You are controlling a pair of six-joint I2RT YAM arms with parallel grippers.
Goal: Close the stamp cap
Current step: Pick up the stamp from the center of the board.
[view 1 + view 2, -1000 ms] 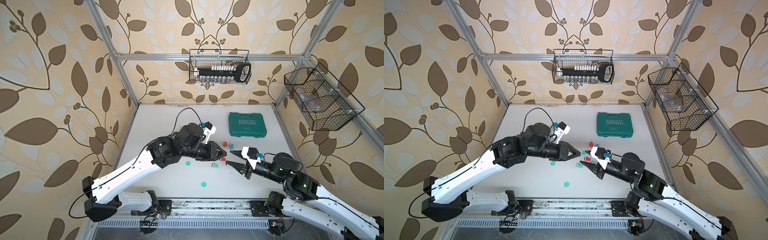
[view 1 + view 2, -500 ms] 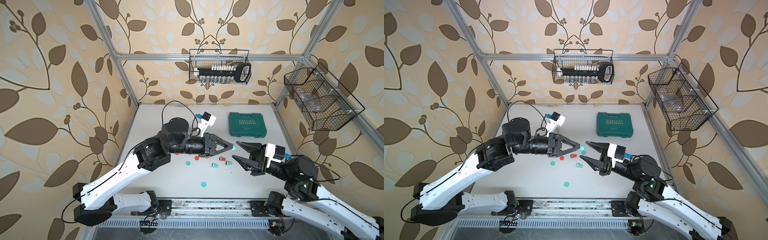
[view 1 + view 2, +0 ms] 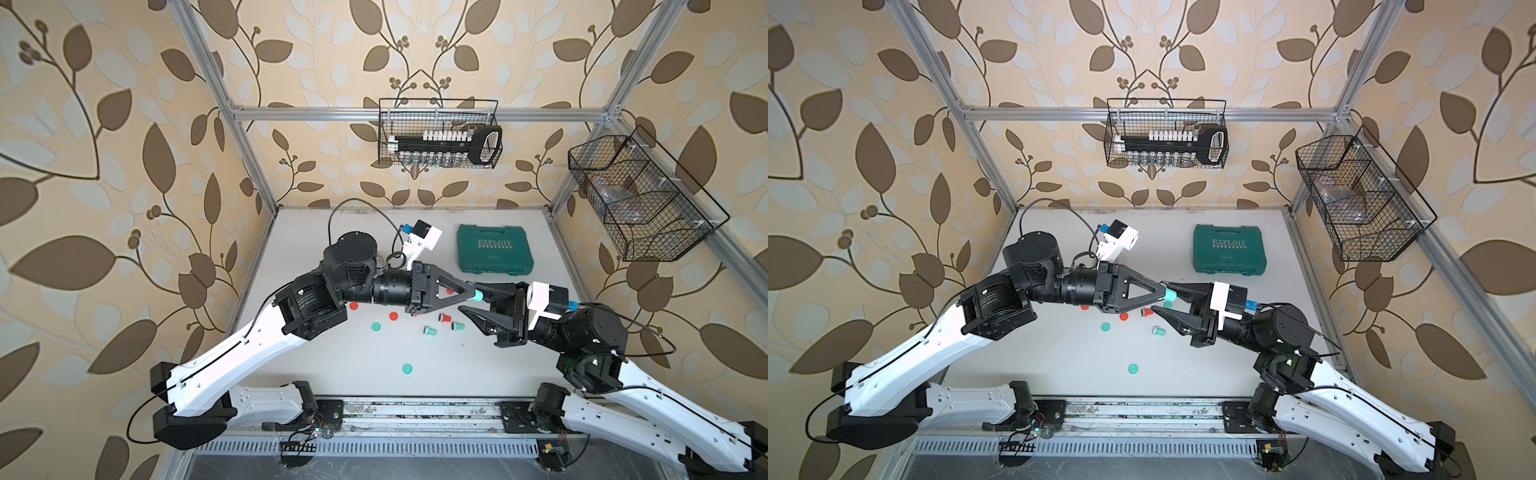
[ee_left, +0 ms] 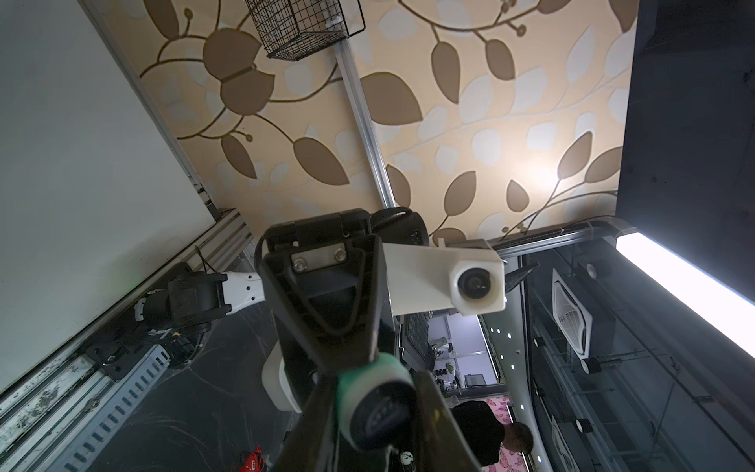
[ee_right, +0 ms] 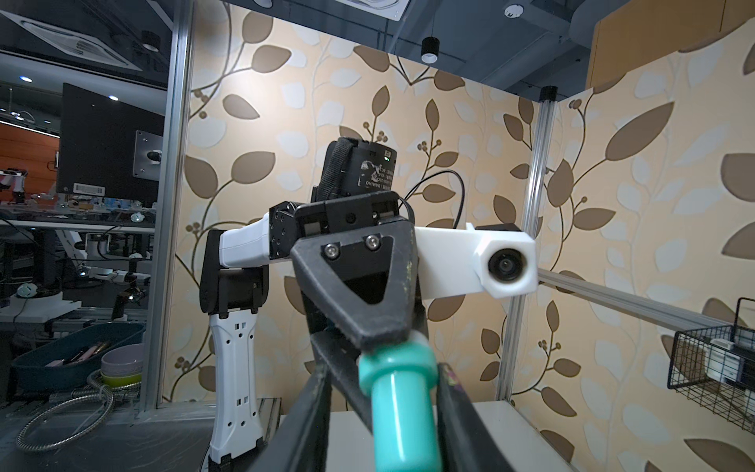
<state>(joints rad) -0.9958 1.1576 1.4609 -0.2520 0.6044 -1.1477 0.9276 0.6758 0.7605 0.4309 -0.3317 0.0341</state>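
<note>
A teal stamp (image 3: 478, 295) (image 3: 1170, 295) hangs in the air above the table's middle, and my left gripper (image 3: 471, 293) (image 4: 376, 404) is shut on its head end. The stamp's (image 4: 380, 392) dark face is bare and points back at the left wrist. Its handle (image 5: 398, 408) sticks out between the fingers of my right gripper (image 3: 468, 296) (image 5: 384, 388). Those jaws are open, with a gap showing on one side of the handle. Two loose teal caps (image 3: 376, 327) (image 3: 407, 368) lie flat on the table (image 3: 519, 374) below.
A red stamp (image 3: 444, 318), two teal stamps (image 3: 429, 331) (image 3: 457, 326) and red caps (image 3: 353, 306) (image 3: 393, 316) lie under the arms. A green tool case (image 3: 494, 254) sits at the back right. Wire baskets (image 3: 440, 133) (image 3: 640, 199) hang on the back and right walls.
Both arms have risen from the table and come together. My right gripper has moved in over the stamp's handle and its jaws have narrowed. The left grip on the stamp is unchanged.
</note>
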